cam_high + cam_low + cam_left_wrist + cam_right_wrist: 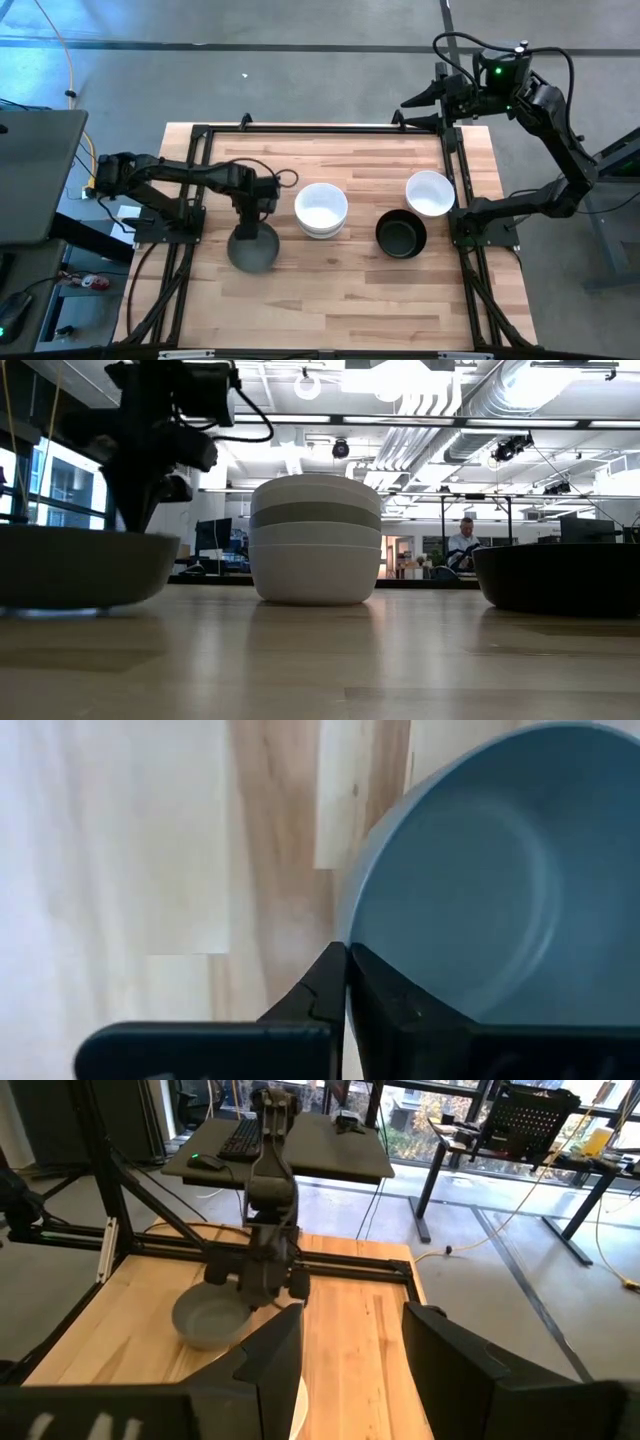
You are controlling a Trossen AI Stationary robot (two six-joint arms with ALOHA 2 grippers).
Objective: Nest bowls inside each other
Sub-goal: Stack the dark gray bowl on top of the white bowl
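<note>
A matte grey bowl point(253, 250) is toward the table's left, seen at the left of the low view point(80, 565). My left gripper point(250, 222) stands over its far rim, shut on it. In the middle a nested stack point(321, 210) stands on the wood; the low view point(315, 540) shows white bowls with a grey one between. A black bowl point(401, 235) and a single white bowl point(430, 193) rest on their bases to the right. My right gripper point(420, 105) hangs open, high beyond the table's far right corner. My left gripper pinches the grey bowl's rim point(345, 925) on its far side. One finger point(400, 1005) is inside the hollow and the other finger point(315, 995) is outside the wall. The fingers come from above, pointing down. The bowl stands upright, its base point(60, 608) a little off the table.
A black metal frame point(320, 128) runs around the table's edges. Bare wood point(330, 300) stretches along the near side. In the right wrist view the left arm point(270, 1200) stands over the grey bowl point(210, 1320). A person point(465, 545) sits far off in the room behind.
</note>
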